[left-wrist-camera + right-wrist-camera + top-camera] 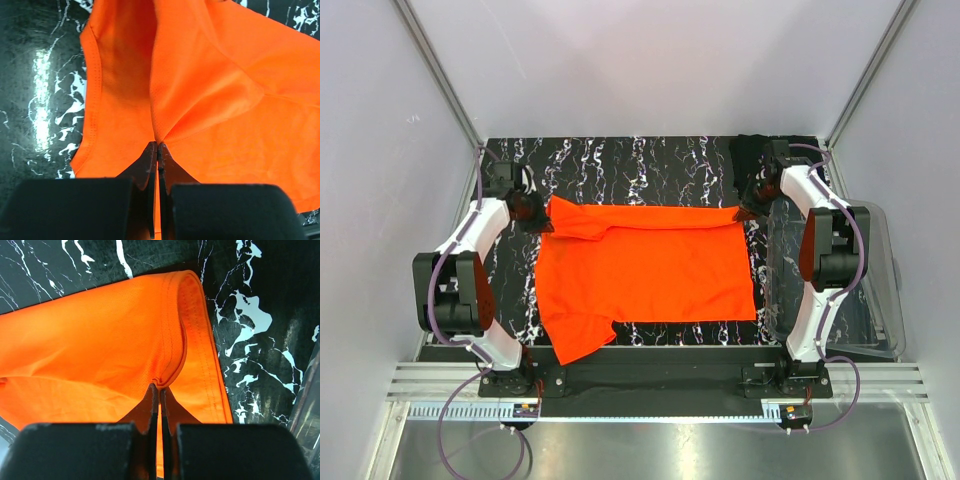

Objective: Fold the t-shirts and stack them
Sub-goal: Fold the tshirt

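Pinches orange shirt [645,275] by far corners in clenched left gripper [158,148] and right gripper [159,388]; barely begun, far edge folding over; leaves black shirt [746,160] crumpled beyond it, unstacked.

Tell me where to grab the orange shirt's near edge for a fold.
Pinch the orange t-shirt at its near hem corner and near sleeve, coming down from the near side. It lies flat and sideways, so those ends likely lift the edge evenly.

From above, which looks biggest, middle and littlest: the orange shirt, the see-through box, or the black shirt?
1. orange shirt, spread out flat
2. clear bin, a bit smaller
3. black shirt, only a small bunch showing
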`<state>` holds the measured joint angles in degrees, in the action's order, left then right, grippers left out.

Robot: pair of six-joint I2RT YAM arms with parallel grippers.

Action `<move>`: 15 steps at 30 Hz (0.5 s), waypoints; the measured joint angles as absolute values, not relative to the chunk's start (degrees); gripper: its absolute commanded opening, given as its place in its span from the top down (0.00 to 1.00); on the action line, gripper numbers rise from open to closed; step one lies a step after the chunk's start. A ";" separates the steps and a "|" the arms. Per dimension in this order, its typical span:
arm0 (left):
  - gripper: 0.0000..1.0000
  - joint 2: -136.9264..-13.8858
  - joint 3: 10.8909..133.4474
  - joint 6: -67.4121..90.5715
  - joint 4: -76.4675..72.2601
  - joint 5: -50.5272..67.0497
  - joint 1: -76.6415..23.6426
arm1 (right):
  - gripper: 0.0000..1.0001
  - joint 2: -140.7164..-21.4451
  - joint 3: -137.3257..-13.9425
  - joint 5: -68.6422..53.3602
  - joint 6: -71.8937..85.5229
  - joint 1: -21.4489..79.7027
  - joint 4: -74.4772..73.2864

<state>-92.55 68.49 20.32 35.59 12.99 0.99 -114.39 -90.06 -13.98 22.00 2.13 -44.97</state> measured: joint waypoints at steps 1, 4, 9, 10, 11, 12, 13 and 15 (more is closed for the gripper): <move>1.00 -92.55 68.49 20.21 35.77 12.97 1.13 | 1.00 -114.39 -90.00 -13.96 21.85 2.13 -44.97; 1.00 -92.55 68.03 19.92 36.25 12.88 1.41 | 1.00 -114.39 -89.95 -13.54 21.58 2.13 -44.97; 1.00 -92.55 66.87 19.90 37.23 13.13 1.41 | 1.00 -114.39 -89.95 -12.91 21.17 2.13 -44.95; 1.00 -92.55 66.83 19.90 37.47 13.34 1.39 | 1.00 -114.39 -89.95 -12.82 21.10 2.13 -44.95; 1.00 -92.53 66.76 19.92 37.58 13.52 1.41 | 1.00 -114.41 -89.95 -12.67 21.02 2.13 -44.97; 1.00 -92.51 66.72 19.92 37.58 13.58 1.41 | 1.00 -114.45 -89.95 -12.60 20.91 2.13 -44.95; 1.00 -92.51 66.61 19.92 37.63 13.67 1.41 | 1.00 -114.48 -89.95 -12.56 20.82 2.13 -44.95; 1.00 -92.51 66.57 19.92 37.69 13.80 1.41 | 1.00 -114.80 -89.95 -12.51 20.71 2.13 -44.93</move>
